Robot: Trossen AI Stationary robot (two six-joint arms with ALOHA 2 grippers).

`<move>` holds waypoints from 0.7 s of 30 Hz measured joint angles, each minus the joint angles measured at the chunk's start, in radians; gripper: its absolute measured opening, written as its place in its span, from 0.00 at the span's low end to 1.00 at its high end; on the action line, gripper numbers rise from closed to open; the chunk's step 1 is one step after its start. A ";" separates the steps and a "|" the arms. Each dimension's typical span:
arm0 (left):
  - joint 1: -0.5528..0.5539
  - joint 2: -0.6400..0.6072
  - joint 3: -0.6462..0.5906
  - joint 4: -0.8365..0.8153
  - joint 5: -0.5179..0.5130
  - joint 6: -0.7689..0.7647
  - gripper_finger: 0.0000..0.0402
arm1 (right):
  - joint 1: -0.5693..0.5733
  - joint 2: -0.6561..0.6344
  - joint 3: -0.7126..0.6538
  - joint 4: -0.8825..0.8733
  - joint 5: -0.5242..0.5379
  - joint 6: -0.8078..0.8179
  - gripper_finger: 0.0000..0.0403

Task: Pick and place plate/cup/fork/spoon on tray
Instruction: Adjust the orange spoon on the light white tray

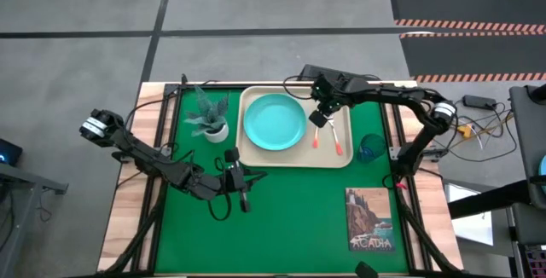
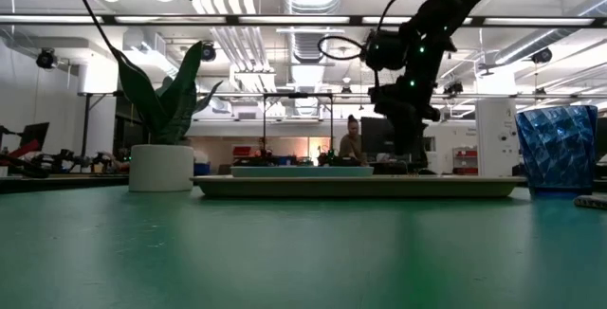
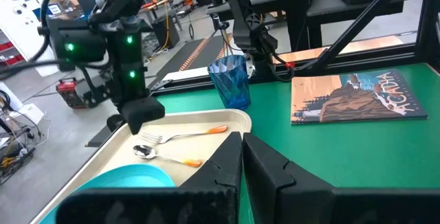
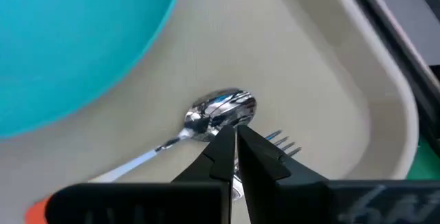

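Green tabletop [image 1: 299, 210]: my beige tray [image 1: 254, 154] holds turquoise plate [image 1: 274, 122], spoon [image 1: 316, 136] and fork [image 1: 335, 139]; blue cup [image 1: 371, 147] stands just beside it. Both hands empty, closed, right hand [image 1: 321, 118] over the cutlery, left hand [image 1: 246, 201] nearer me.

The right hand [image 4: 236, 141] hides part of the fork [image 4: 283, 143].

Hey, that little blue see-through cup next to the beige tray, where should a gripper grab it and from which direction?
The small blue see-through cup stands upright on the green mat, mouth up, just off the beige rectangular tray. Probably best to come straight down from above and pinch one side of its rim wall, one finger inside, one outside. Its faceted sides taper downward, so a low grip around the body might slip.
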State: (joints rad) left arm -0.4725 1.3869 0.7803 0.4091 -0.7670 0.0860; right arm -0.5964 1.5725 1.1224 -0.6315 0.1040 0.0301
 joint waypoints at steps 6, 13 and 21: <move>0.000 0.000 0.000 0.000 0.000 0.000 0.00 | 0.000 -0.019 -0.033 0.007 0.001 0.023 0.03; 0.000 0.000 0.000 0.000 0.000 0.000 0.00 | 0.000 0.022 -0.103 0.078 0.001 0.027 0.03; 0.002 0.000 0.000 0.000 0.000 0.004 0.00 | -0.002 0.077 -0.127 0.160 0.003 0.032 0.03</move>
State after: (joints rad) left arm -0.4706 1.3869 0.7807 0.4095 -0.7670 0.0898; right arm -0.5983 1.6496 0.9955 -0.4718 0.1069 0.0625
